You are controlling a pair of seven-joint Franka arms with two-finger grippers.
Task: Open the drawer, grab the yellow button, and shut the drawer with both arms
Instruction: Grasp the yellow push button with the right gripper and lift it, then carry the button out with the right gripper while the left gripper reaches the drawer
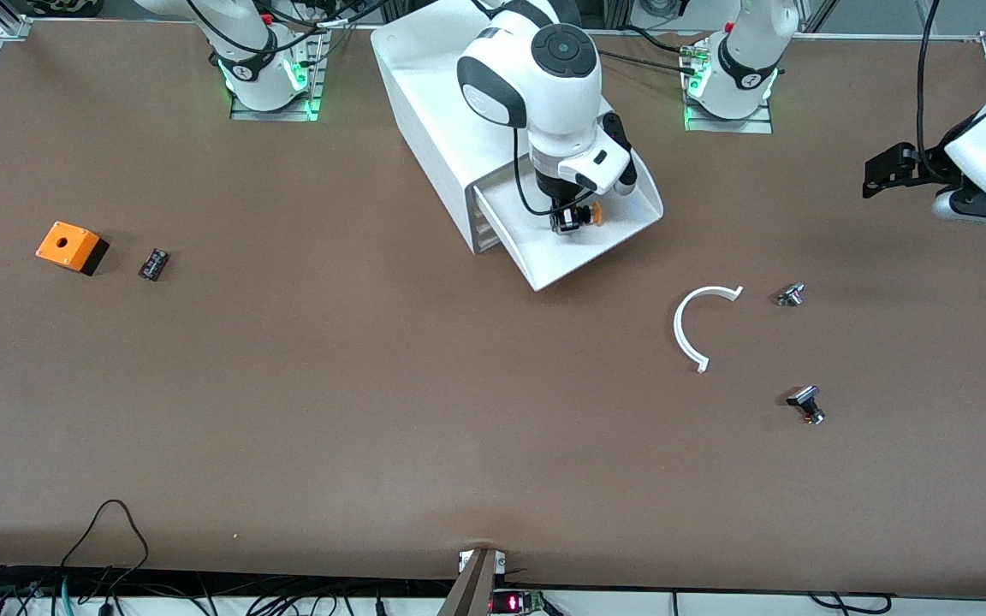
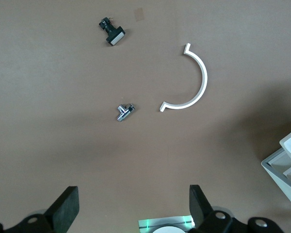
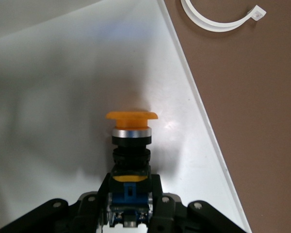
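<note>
With its jaws closing on the blue-and-black body of the button (image 3: 131,150), which is lying in the pulled-out drawer (image 1: 621,224), the right gripper (image 1: 568,220) is risking a slip on lifting, while the left gripper (image 2: 131,208) is waiting wide over the surface (image 1: 373,411).

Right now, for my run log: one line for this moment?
drawer: open | right gripper: shut on button | left gripper: open, waiting
</note>
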